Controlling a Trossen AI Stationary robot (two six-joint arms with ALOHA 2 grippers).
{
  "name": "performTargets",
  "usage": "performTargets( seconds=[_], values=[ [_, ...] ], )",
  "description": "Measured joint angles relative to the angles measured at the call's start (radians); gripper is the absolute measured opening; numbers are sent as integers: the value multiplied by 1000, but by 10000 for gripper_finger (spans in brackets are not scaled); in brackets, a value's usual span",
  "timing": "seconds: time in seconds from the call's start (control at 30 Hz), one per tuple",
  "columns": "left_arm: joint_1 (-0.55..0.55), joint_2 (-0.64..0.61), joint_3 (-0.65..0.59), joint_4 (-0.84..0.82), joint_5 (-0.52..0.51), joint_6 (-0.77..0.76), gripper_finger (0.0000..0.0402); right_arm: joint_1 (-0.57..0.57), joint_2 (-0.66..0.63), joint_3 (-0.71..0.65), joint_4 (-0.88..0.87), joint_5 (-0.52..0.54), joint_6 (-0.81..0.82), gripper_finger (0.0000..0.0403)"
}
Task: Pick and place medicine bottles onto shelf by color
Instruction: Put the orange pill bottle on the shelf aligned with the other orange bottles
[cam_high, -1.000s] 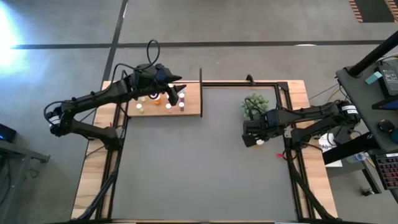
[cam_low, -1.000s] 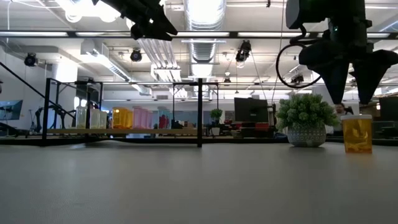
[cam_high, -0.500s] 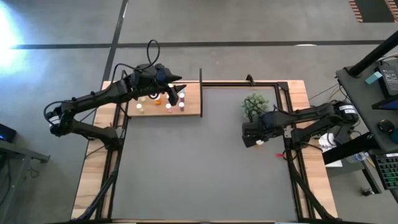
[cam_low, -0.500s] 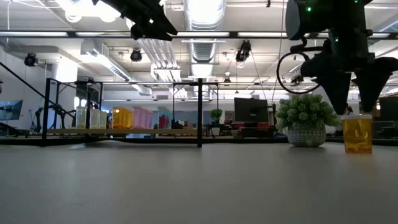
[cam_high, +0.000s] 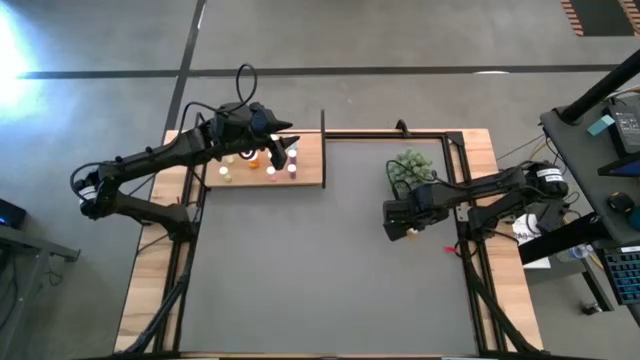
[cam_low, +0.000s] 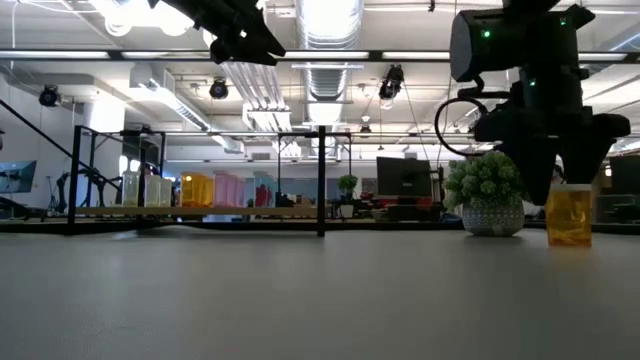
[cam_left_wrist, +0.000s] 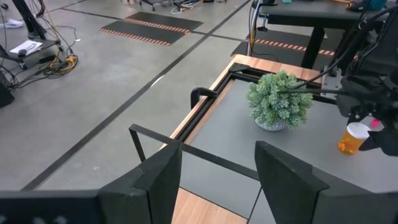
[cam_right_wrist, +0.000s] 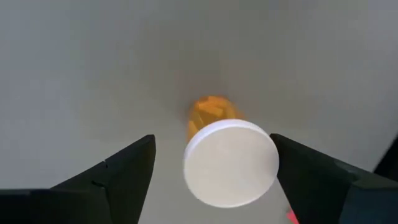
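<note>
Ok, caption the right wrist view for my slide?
Right gripper open, poised directly above an upright orange bottle.

The wide middle of the grey mat (cam_high: 320, 270) on the desk is left bare, so free passage is offered between the two arms. On the right side, an orange bottle (cam_low: 570, 214) is stood just beside a green plant (cam_low: 490, 195), and the space above the bottle is taken by the right pincer (cam_right_wrist: 211, 168), its fingers spread to either side of the white cap. At the far left, the shelf (cam_high: 310, 172) is crowded with bottles under the left pincer (cam_high: 283, 152), and its black post (cam_low: 321, 180) is stood upright at the inner end.
</note>
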Motion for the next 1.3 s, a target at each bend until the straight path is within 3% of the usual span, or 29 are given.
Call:
performTargets(
  seconds=[0.43, 0.63, 0.9, 1.3],
  values=[
    [0, 0, 0, 0, 0, 0, 187, 0, 44, 0, 30, -53, -39, 205],
    [0, 0, 0, 0, 0, 0, 187, 0, 37, 53, 47, -65, -28, 197],
    [0, -6, 0, -22, 0, -2, 187, -5, 108, 243, 52, -46, -50, 211],
    [0, -87, 0, -222, 0, -10, 187, -24, 472, 663, 42, -48, -397, 205]
  ],
)
